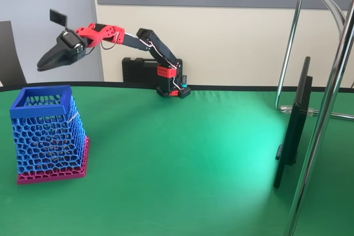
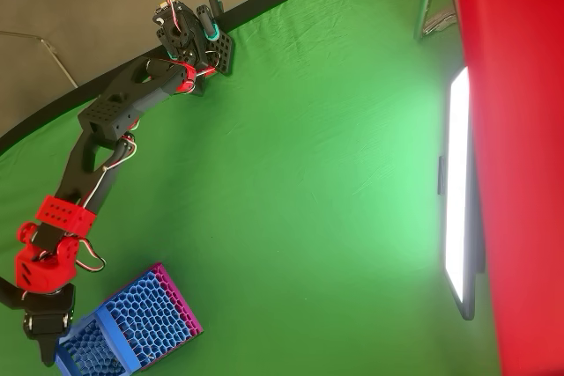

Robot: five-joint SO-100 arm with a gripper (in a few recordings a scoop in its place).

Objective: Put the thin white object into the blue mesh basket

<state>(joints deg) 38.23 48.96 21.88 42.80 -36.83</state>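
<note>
Green cloth table (image 1: 193, 153) against a beige wall (image 1: 232, 37) — one blue mesh basket (image 1: 48, 134), one gripper (image 1: 44, 63) raised above it, fingers seemingly together, apparently empty.

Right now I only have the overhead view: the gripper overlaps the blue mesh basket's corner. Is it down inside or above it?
Observer: Above it. In the fixed view the gripper hangs well over the blue mesh basket, with open air between its tip and the rim.
Operator: Jaws holding the thin white object?
Observer: The jaws look shut, with nothing visible between them. A thin pale streak shows against the top of the basket's right wall. It may be that object, but it is too small to be sure.
</note>
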